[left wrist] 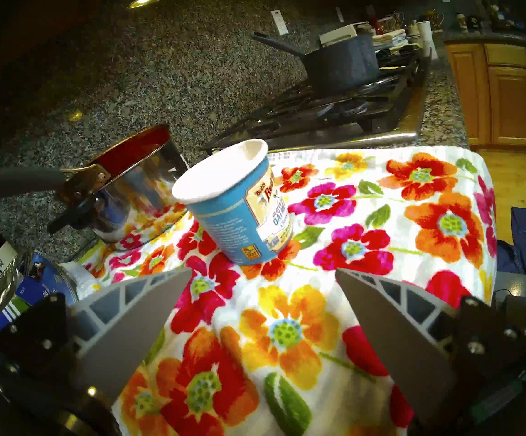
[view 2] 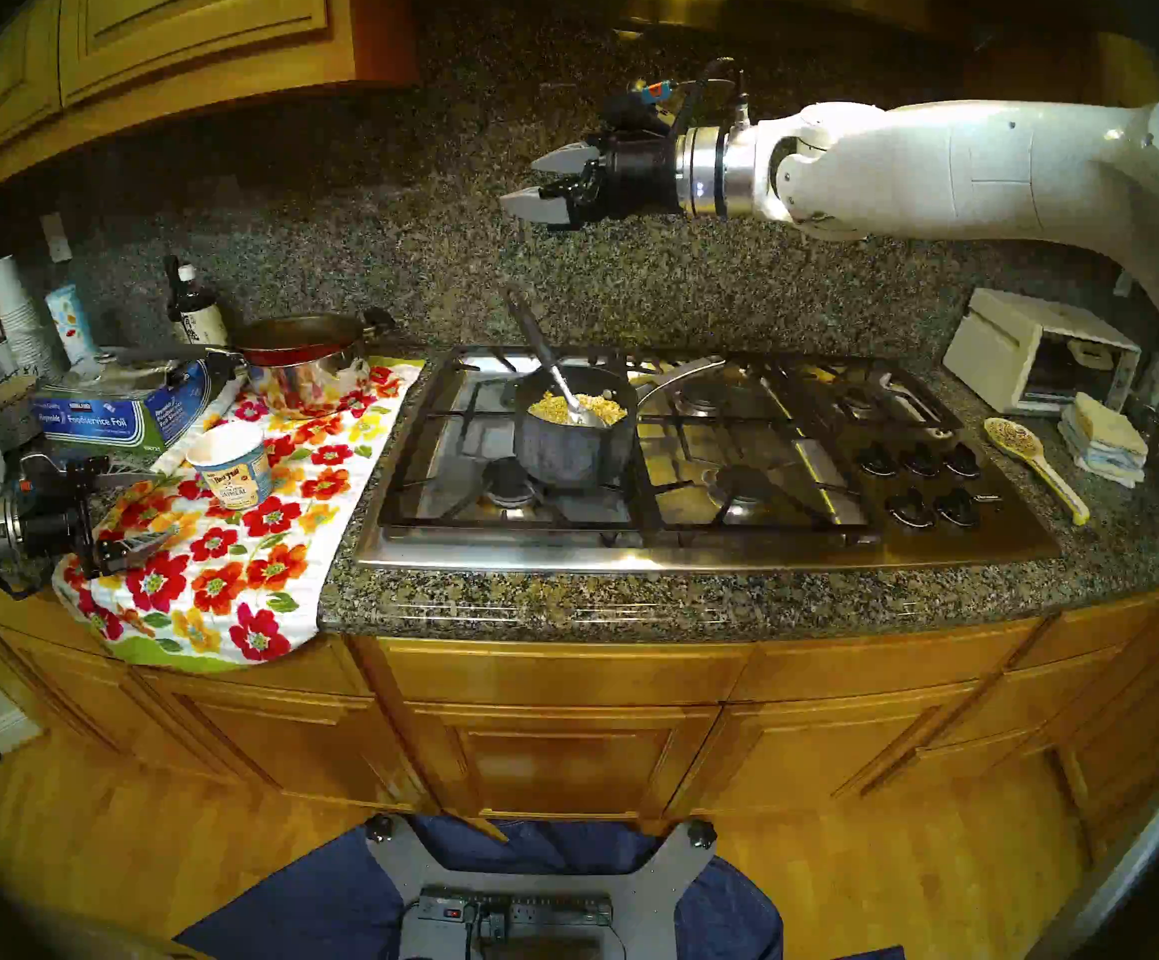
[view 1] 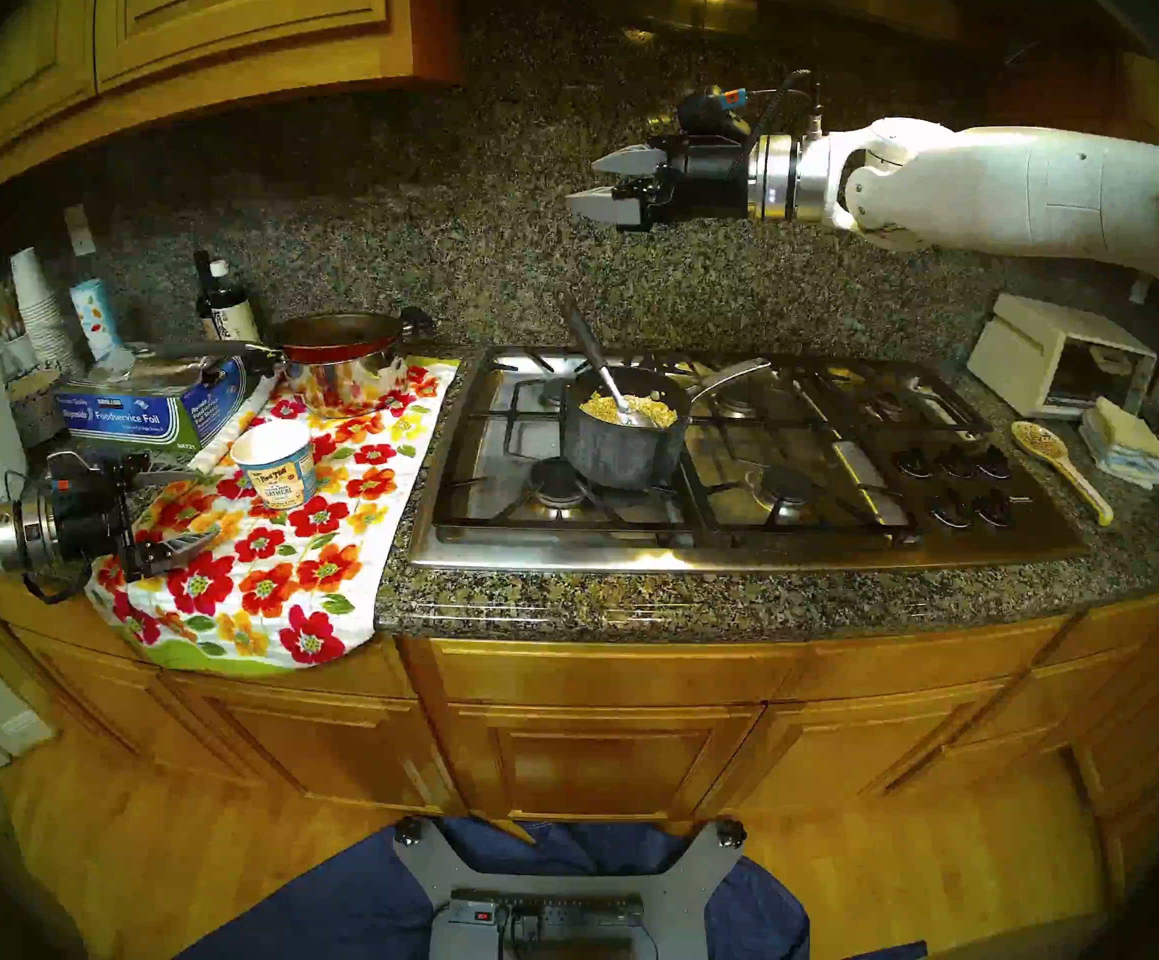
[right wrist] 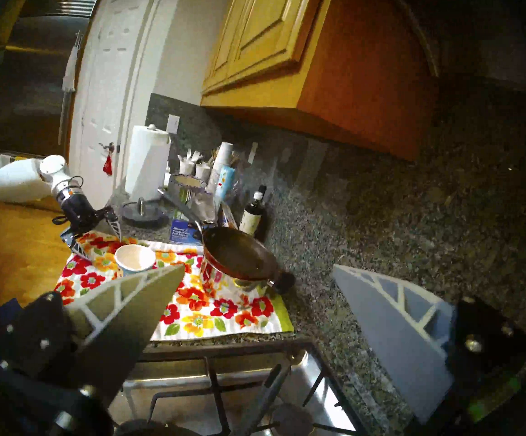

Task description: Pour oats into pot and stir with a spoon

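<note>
The small dark grey pot (view 1: 622, 453) stands on the left part of the gas stove. Pale oats (view 1: 660, 411) lie inside it. The spoon (view 1: 594, 356) rests in the oats, its black handle leaning up toward the back left. The white and blue oatmeal cup (view 1: 277, 463) stands upright on the floral towel and looks empty in the right wrist view (right wrist: 134, 257). My left gripper (view 1: 208, 505) is open, just left of the cup (left wrist: 239, 212), touching nothing. High above the pot, my right gripper (view 1: 581, 184) is open and holds nothing.
A red pan sits on a shiny steel pot (view 1: 341, 377) behind the cup. A foil box (view 1: 147, 411) and a dark bottle (view 1: 223, 307) stand at the back left. Right of the stove knobs (view 1: 951, 480) lie a speckled spoon rest (view 1: 1061, 467) and a toaster oven (view 1: 1061, 363).
</note>
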